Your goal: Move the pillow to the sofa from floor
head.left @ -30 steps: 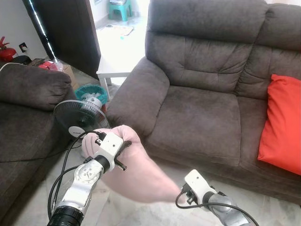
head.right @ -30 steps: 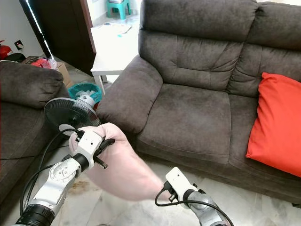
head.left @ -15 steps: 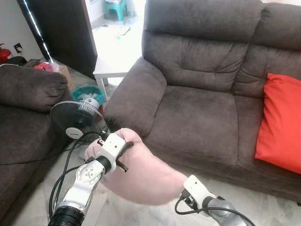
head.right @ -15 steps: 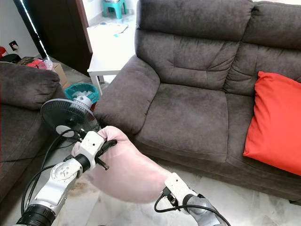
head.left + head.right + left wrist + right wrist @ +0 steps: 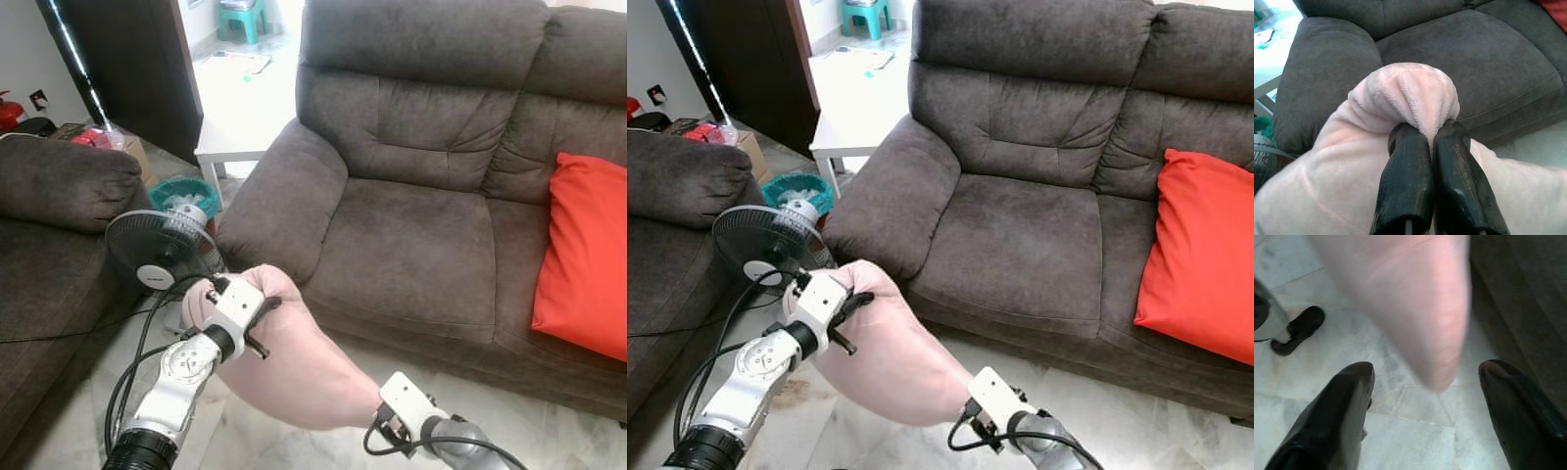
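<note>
2 cushions show: a soft pale-pink plush pillow [image 5: 294, 367] held up off the pale marble-tiled floor [image 5: 69, 431], and a bright orange-red cushion [image 5: 585, 257] leaning at the right end of the dark brown fabric sofa [image 5: 421, 166]. The left gripper [image 5: 1425, 147] is clenched on a bunched corner of the pink pillow, its 2 black fingers [image 5: 1405, 176] pressed together with the plush puffing out past their tips. That pillow hangs in the air in front of the sofa's left armrest [image 5: 279, 201], below the seat's front edge, its lower end reaching down towards the right gripper [image 5: 1425, 382]. The right gripper is spread wide, with the pillow's drooping tip between its 2 fingers (whether it touches either, I cannot tell).

1 seat cushion [image 5: 411, 245] of the sofa lies bare between the armrest and the orange-red cushion, wide and flat. To the robot's left, the gap narrows: 1 black round-caged floor fan [image 5: 157, 253] stands just beside the left arm, 1 teal woven basket [image 5: 181, 191] behind it, 1 white low table [image 5: 240, 132] beyond, and a second dark brown couch [image 5: 49, 245] on the far left.
</note>
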### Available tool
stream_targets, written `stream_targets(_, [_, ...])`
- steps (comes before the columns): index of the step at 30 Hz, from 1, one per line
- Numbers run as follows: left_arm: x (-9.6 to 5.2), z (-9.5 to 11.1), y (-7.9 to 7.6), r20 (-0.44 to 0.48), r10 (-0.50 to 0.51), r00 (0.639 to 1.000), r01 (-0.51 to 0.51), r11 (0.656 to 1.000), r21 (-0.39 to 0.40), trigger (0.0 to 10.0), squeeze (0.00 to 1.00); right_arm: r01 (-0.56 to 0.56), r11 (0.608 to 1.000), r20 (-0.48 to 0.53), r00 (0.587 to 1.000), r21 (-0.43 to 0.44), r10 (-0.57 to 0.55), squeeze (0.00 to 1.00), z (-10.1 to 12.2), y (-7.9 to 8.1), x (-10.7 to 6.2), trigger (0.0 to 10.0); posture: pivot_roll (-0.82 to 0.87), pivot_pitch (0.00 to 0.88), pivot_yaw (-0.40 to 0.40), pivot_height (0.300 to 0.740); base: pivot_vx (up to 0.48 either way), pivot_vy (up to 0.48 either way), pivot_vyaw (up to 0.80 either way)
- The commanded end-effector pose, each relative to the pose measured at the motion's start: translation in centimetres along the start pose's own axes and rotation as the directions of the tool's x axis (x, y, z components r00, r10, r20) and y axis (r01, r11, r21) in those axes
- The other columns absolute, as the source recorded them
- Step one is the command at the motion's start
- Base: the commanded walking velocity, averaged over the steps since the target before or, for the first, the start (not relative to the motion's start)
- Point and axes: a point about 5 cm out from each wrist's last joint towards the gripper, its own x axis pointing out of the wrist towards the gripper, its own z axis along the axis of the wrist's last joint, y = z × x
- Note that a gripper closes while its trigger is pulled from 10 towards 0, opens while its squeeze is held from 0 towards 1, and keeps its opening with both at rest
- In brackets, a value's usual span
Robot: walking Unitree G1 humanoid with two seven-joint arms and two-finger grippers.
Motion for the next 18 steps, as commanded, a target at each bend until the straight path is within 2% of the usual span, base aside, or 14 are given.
stream_targets(1, [0.57,2.37,0.25,0.099,-0.007,0.995,0.002,0.999,0.047,10.0,0.0,-0.012,1.0,-0.018,1.0,0.013,0.012,0.89,-0.51,0.47,0.03,10.0,0.1,0.024,-0.005,0.74,0.0,0.0,0.0])
stream_targets(2, [0.52,2.36,0.13,0.099,-0.014,0.995,0.009,0.999,0.051,10.0,0.0,-0.014,1.0,-0.015,1.0,0.023,0.015,1.0,-0.54,0.58,0.04,10.0,0.1,0.022,-0.006,0.74,0.0,0.0,0.0])
stream_targets(10, [0.53,2.34,-0.37,0.091,-0.06,0.994,0.054,0.996,0.067,10.0,0.0,0.022,1.0,-0.013,1.0,0.005,-0.022,1.0,-0.2,0.31,0.12,10.0,0.11,0.024,-0.007,0.74,0.0,0.0,0.0])
stream_targets(14, [0.56,2.43,-0.57,0.089,-0.086,0.992,0.078,0.994,0.08,10.0,0.0,0.028,0.999,-0.023,0.999,-0.047,-0.029,0.99,0.11,0.12,0.18,10.0,0.11,0.028,-0.007,0.74,0.0,0.0,0.0])
stream_targets(15, [0.56,2.47,-0.56,0.09,-0.086,0.992,0.079,0.993,0.082,10.0,0.0,0.028,0.998,-0.027,0.999,-0.047,-0.03,0.12,0.12,0.1,0.19,10.0,0.11,0.028,-0.007,0.74,0.0,0.0,0.0])
stream_targets(16, [0.57,2.53,-0.56,0.092,-0.088,0.992,0.08,0.993,0.084,10.0,0.0,0.029,0.998,-0.03,0.999,-0.048,-0.03,0.0,0.12,0.09,0.2,10.0,0.11,0.028,-0.007,0.74,0.0,0.0,0.0])
stream_targets(18, [0.64,2.79,-0.49,0.097,-0.092,0.991,0.083,0.992,0.091,10.0,0.0,0.03,0.998,-0.046,0.998,-0.051,-0.032,0.0,0.01,0.05,0.22,10.0,0.11,0.03,-0.007,0.74,0.0,0.0,0.0])
